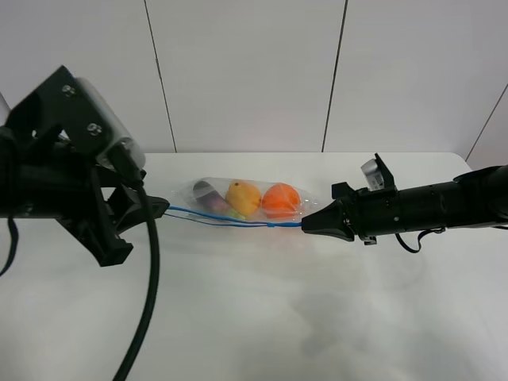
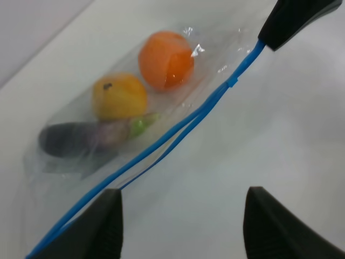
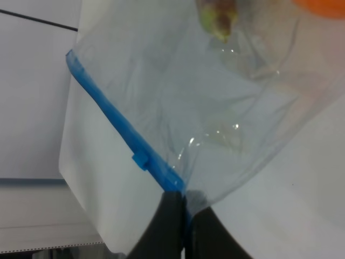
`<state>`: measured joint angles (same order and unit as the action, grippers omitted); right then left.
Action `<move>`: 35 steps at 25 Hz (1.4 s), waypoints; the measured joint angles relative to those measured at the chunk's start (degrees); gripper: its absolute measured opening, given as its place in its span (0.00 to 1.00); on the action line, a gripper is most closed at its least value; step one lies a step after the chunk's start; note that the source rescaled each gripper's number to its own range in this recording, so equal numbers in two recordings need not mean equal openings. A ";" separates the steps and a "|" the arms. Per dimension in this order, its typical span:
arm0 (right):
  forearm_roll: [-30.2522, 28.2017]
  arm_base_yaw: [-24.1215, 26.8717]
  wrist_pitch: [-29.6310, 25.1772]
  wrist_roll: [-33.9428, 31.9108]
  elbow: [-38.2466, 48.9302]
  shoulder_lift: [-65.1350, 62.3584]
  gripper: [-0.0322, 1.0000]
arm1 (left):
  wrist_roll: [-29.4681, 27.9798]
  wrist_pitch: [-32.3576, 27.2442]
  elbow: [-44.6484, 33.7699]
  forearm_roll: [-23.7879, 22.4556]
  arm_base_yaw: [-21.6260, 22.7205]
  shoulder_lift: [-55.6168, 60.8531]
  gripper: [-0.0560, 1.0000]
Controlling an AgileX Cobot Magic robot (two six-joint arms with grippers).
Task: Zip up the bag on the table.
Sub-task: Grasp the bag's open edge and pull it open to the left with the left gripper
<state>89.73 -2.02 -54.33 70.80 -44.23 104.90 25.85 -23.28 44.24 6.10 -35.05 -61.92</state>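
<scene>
The clear bag (image 1: 238,200) lies on the white table (image 1: 262,309), holding a purple eggplant (image 2: 70,137), a yellow fruit (image 2: 118,96) and an orange (image 2: 166,59). Its blue zipper strip (image 2: 178,129) runs along the near edge, and its two lines stand slightly apart over much of the length. My right gripper (image 1: 306,225) is shut on the strip's right end, as the right wrist view shows (image 3: 180,216). At the bag's left end my left gripper (image 2: 183,226) is open. The strip passes right by one finger (image 2: 102,226) and nothing is gripped.
A thick black cable (image 1: 147,294) hangs from the left arm down across the front left of the table. A white panelled wall (image 1: 246,71) stands behind the table's far edge.
</scene>
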 joint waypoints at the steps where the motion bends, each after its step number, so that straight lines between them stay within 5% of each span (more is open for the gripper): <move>1: -0.07 0.00 0.00 0.00 0.00 0.00 0.03 | 0.05 0.47 0.00 -0.13 0.00 -1.25 0.71; 13: -0.63 0.00 0.00 0.00 0.00 0.00 0.03 | 1.47 12.11 0.00 -0.45 -0.06 -17.63 0.71; 19: -1.63 0.00 -0.11 0.00 0.00 0.00 0.03 | 5.29 18.74 0.07 -0.58 -5.92 -22.76 0.71; 24: -2.07 0.00 -0.11 0.00 0.00 0.00 0.03 | 7.34 20.49 2.05 -0.58 -11.05 -29.40 0.71; 35: -3.35 0.00 -1.71 0.00 0.00 0.00 0.03 | 8.12 22.36 10.40 -0.58 -11.32 -38.23 0.71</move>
<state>86.38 -2.02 -56.05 70.80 -44.23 104.90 33.97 -0.92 54.63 5.52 -46.37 -100.15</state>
